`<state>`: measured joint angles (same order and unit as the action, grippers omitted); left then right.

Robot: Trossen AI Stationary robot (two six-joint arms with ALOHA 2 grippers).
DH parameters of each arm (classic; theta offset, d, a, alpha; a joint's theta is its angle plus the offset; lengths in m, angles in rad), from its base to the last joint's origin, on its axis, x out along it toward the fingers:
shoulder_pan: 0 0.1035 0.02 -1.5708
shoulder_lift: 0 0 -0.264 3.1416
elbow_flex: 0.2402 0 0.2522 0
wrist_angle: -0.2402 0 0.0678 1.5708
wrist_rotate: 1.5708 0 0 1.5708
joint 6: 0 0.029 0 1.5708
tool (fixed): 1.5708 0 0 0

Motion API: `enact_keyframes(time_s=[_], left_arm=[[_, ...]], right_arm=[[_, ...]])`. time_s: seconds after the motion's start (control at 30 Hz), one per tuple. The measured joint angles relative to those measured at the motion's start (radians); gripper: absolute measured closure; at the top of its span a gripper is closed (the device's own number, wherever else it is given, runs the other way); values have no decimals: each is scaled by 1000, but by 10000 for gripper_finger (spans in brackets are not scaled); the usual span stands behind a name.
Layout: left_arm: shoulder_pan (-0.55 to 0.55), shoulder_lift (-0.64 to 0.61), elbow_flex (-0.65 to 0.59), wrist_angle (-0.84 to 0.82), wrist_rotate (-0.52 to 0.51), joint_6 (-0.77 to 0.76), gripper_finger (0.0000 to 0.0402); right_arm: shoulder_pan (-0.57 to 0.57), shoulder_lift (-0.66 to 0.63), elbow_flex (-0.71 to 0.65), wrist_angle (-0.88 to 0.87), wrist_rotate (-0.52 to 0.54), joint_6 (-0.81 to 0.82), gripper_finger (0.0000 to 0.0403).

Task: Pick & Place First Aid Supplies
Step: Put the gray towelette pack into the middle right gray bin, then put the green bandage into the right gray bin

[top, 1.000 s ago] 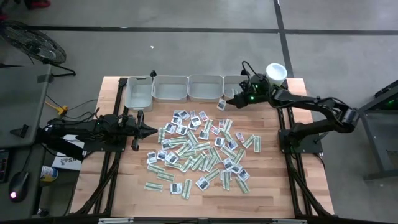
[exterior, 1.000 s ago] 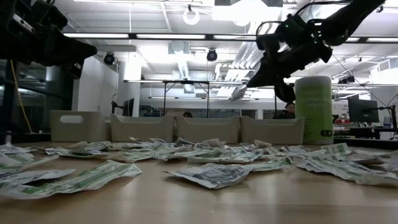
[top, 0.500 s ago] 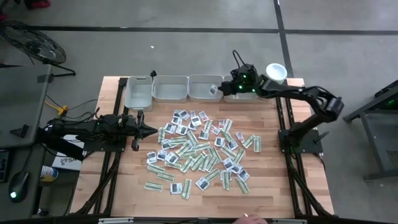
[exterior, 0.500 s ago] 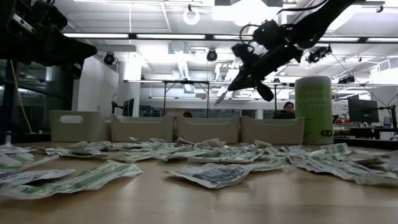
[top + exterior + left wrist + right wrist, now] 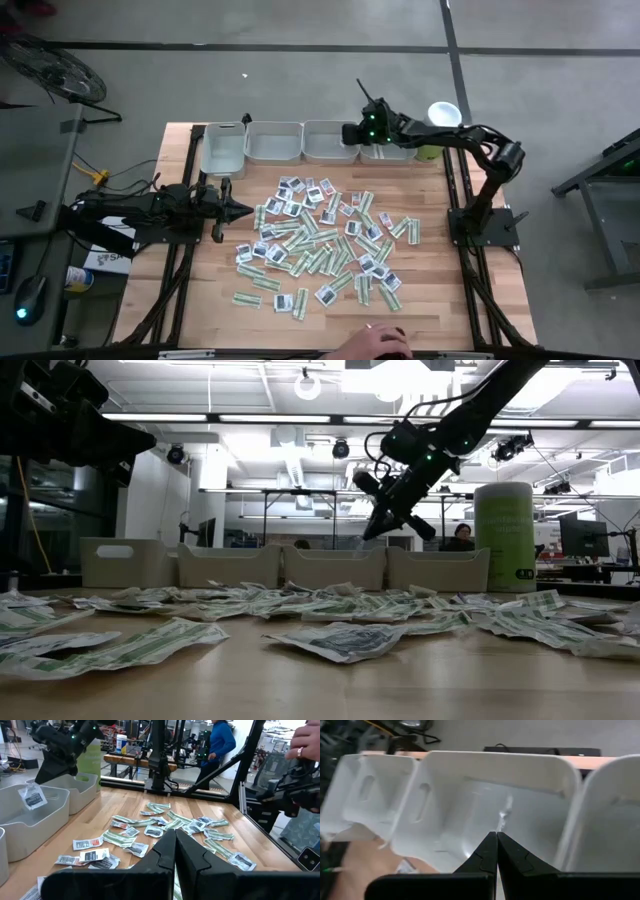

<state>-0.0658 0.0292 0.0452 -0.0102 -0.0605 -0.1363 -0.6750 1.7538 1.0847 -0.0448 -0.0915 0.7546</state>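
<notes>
Many first aid supplies (image 5: 320, 240), green-white strips and squarish white sachets, lie flat and scattered across the middle of the wooden table. My right gripper (image 5: 350, 133) is over the third grey tray (image 5: 325, 150) in the row at the far edge, slanting down and shut on one squarish white sachet (image 5: 32, 798). In the right wrist view that sachet (image 5: 505, 814) shows edge-on past the fingertips, over the tray's floor. My left gripper (image 5: 247, 210) waits at the table's left side, level and shut on nothing. My right gripper pinches the white sachet by its upper edge (image 5: 34, 790) between its two fingers. The fingers slant down from the table's right. The sachet hangs below them, clear of everything, over the inside of the third tray.
Four grey trays (image 5: 273, 145) stand side by side along the far edge. A pale green tub with a white lid (image 5: 443, 116) stands at the far right corner. A person's hand (image 5: 375, 346) shows at the near edge. The low view has sachets (image 5: 345, 640) close in front.
My right gripper has travelled toward the far edge and a little to the table's left, from in front of the third and fourth trays to over the third tray, sinking a little and tipping further down. The sachet has gone with it, hanging clear. A person's hand has come in at the near edge.
</notes>
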Motion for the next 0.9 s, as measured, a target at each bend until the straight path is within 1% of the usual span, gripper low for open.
enact_keyframes(time_s=[0.07, 0.2, 0.6, 0.73, 0.9], left_arm=[[0, 0, 0, 0, 0, 0, 401], [0, 0, 0, 0, 0, 0, 401], [0, 0, 0, 0, 0, 0, 401], [0, 0, 0, 0, 0, 0, 401], [0, 0, 0, 0, 0, 0, 401]], right_arm=[[0, 1, 3, -29, 20, -1, 403], [0, 1, 1, -59, 27, -6, 403], [1, 1, -1, -98, 17, -29, 401], [1, 1, -1, -106, 6, -34, 379], [1, 1, -1, -114, -6, -34, 329]])
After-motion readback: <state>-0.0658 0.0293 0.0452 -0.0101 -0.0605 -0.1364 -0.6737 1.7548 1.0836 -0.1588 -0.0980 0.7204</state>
